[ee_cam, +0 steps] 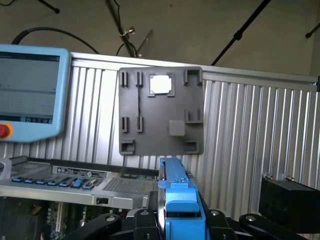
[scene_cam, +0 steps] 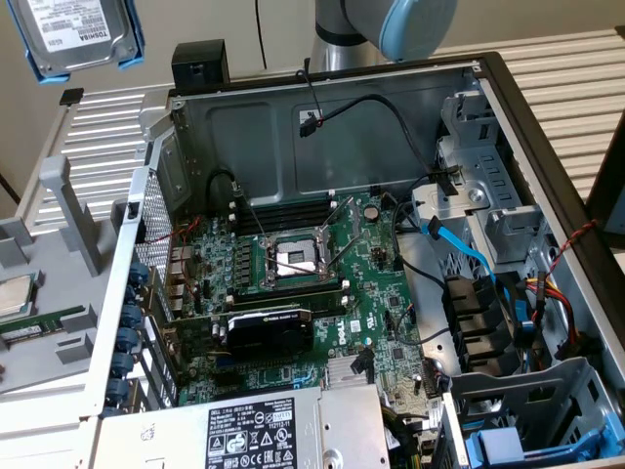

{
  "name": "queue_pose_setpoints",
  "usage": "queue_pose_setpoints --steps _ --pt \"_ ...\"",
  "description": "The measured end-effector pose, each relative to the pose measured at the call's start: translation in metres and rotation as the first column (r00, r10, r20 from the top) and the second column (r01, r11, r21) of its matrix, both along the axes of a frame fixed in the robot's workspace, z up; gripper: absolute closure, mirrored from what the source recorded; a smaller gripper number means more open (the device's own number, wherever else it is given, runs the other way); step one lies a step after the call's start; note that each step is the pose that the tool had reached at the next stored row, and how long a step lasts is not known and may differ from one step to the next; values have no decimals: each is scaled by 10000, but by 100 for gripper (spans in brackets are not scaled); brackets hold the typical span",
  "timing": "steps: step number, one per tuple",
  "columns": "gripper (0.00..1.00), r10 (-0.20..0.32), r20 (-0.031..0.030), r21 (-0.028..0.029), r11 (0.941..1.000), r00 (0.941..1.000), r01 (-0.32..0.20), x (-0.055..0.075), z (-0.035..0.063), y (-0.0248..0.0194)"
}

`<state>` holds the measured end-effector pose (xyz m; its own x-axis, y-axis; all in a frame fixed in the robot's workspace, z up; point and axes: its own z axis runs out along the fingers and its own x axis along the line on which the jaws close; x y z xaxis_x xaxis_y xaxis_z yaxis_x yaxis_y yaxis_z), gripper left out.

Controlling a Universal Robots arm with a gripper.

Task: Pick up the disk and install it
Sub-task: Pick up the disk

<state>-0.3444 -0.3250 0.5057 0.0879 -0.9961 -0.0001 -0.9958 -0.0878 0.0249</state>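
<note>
The gripper [ee_cam: 180,222] is clamped on the disk [ee_cam: 176,192]: in the wrist view its black fingers [ee_cam: 144,220] sit against either side of the drive's blue carrier, which stands edge-on between them, though the contact itself is low in the picture and only partly seen, so the hold appears firm rather than proven. In the exterior view the disk [scene_cam: 76,31] hangs in the air at the upper corner on the exterior view's left, label face showing, blue carrier tabs at its sides, clear of the ribbed metal table [scene_cam: 571,88] and off to one side of the open computer case [scene_cam: 547,166]. The arm [scene_cam: 410,27] rises behind the case's back wall. Inside the case lie the motherboard [scene_cam: 381,322] with its bare CPU socket [scene_cam: 293,259], a black graphics card [scene_cam: 269,327], a blue data cable [scene_cam: 467,242] and, at the near edge, the power supply [scene_cam: 322,430] with its black label. Beyond the gripper in the wrist view a grey parts tray [ee_cam: 160,135] rests on the table, a small square chip [ee_cam: 161,84] seated in one of its pockets, with a light-blue teach pendant [ee_cam: 30,90] beside it.
</note>
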Motion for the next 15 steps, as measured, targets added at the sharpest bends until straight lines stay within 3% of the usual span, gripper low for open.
queue_pose_setpoints --steps 7,11,15 --pt "63 0 -14 4 10000 10000 0 208 0 -174" --pt "63 1 -62 4 10000 10000 -1 336 0 -226" --pt "63 1 -158 4 10000 9999 -1 477 0 -263"
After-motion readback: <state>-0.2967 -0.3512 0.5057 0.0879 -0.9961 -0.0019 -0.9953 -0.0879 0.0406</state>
